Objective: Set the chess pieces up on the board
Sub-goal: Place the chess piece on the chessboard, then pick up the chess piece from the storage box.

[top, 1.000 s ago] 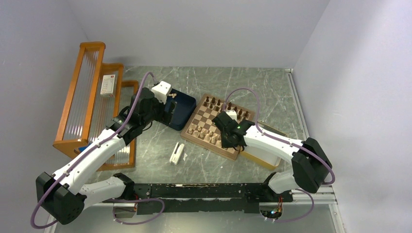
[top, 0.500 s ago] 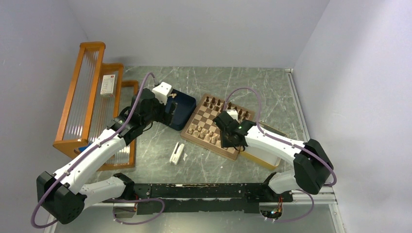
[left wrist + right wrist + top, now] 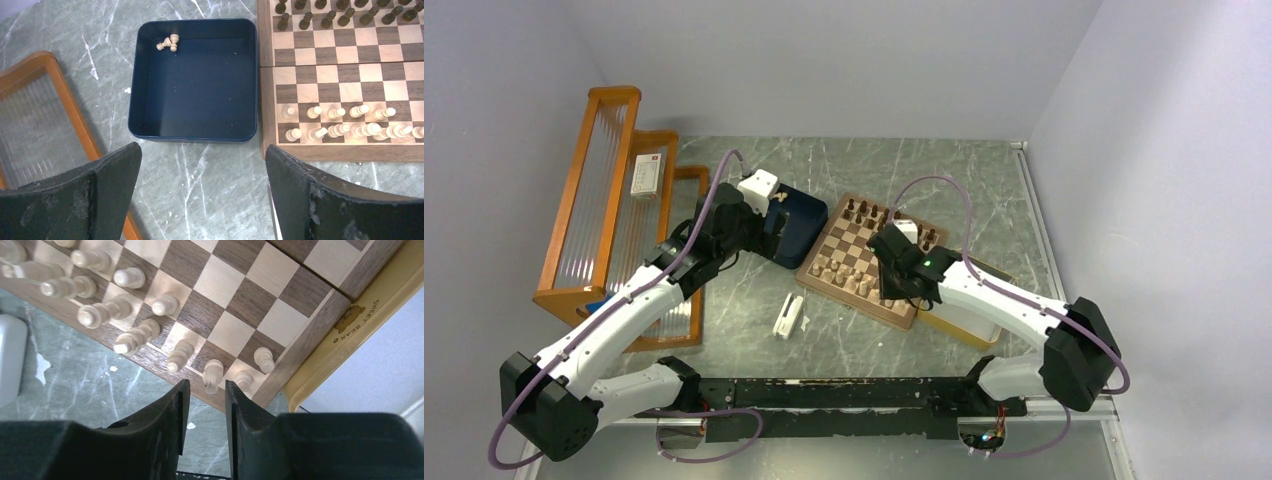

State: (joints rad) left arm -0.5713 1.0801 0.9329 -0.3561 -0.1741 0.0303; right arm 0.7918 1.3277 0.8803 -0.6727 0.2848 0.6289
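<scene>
At the middle of the marble table (image 3: pixel 754 300), the board (image 3: pixel 854 240) sits turned at an angle. Pale pieces (image 3: pixel 350 122) stand in its two near rows and dark pieces (image 3: pixel 330 17) stand along its far side. The right gripper (image 3: pixel 205 385) hangs over the board's near right corner, just beside the yellow-rimmed tray (image 3: pixel 350 330). Its fingers are only narrowly parted and grip nothing; a pale knight (image 3: pixel 214 374) stands on the edge row below the gap, with space either side. To the left, the left gripper (image 3: pixel 202 147) hovers spread wide and empty above the dark blue tray (image 3: pixel 200 95), where two pale pieces (image 3: pixel 169 42) lie touching in the far left corner.
</scene>
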